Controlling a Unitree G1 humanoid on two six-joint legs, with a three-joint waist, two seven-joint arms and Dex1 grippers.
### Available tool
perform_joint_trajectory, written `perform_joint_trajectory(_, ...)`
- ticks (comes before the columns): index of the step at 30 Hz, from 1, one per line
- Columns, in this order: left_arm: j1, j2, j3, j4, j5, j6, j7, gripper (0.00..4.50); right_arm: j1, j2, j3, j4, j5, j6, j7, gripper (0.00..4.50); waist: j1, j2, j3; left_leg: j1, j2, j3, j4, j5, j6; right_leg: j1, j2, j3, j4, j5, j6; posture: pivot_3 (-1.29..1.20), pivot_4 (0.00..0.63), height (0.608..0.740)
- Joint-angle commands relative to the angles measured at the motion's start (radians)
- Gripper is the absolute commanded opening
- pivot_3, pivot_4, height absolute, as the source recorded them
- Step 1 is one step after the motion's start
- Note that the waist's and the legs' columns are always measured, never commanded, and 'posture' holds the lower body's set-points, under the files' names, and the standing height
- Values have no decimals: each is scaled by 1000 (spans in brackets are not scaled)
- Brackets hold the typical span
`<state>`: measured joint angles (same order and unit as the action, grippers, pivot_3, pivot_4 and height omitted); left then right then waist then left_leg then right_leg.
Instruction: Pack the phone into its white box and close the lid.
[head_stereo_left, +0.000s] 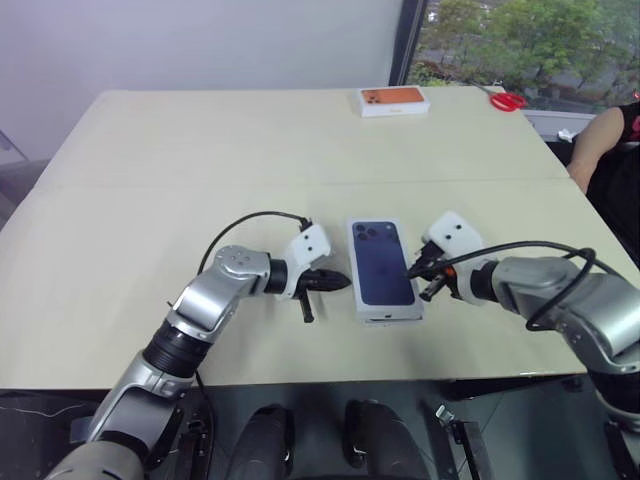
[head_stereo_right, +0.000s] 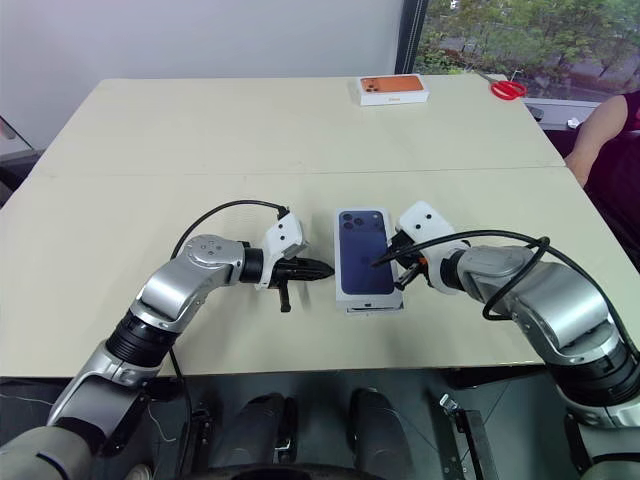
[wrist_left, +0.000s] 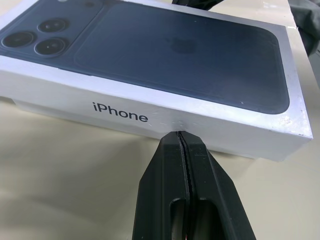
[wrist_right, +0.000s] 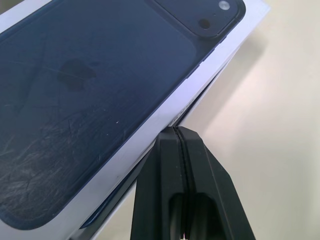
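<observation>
The lid (head_stereo_left: 383, 268), dark blue phone picture facing up, sits on the white box (wrist_right: 192, 107) at the near middle of the table (head_stereo_left: 200, 170). The left gripper (head_stereo_left: 335, 283), fingers pressed together, points at the lid's left side; the right gripper (head_stereo_left: 415, 268), likewise closed and empty, meets its right edge.

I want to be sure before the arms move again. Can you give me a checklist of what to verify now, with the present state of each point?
1. Lid on the white box, printed face up: ok.
2. Lid pressed fully down: not ok; in the right wrist view a gap shows under its edge.
3. Phone inside: cannot tell, the lid covers it.
4. Left pincer shut, tip at the lid's side: ok.
5. Right pincer shut, at the opposite side: ok.
6. Orange-picture box and red scissors far off on the table: ok.
</observation>
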<state>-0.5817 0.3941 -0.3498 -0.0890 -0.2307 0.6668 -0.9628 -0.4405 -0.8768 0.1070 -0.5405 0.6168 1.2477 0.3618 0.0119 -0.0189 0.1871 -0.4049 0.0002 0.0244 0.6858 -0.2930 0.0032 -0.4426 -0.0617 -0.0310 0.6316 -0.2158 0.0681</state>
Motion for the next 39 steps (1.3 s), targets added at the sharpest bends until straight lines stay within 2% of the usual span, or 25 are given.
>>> perform_joint_trajectory(1,-4,-19,-11,-67,-34,-4,-16,0,6,10,-17,-60,10,5,33,17,0,0,0,0,0,0,0,0,0,0,0,0,0,0,0,0,150,740)
perform_joint_trajectory(13,-2,-3,-26,-81,-32,30,-50,0,33,21,-28,-67,-18,17,47,17,-1,0,0,0,0,0,0,0,0,0,0,0,0,0,0,0,150,740)
perform_joint_trajectory(26,-23,-39,-13,-10,-10,4,1,0,37,40,-24,-62,-52,22,52,17,0,0,0,0,0,0,0,0,0,0,0,0,0,0,0,0,150,740)
perform_joint_trajectory(39,-17,-28,-21,3,-6,-7,-1,0,46,53,-22,-57,-79,25,62,17,0,0,0,0,0,0,0,0,0,0,0,0,0,0,0,0,150,740)
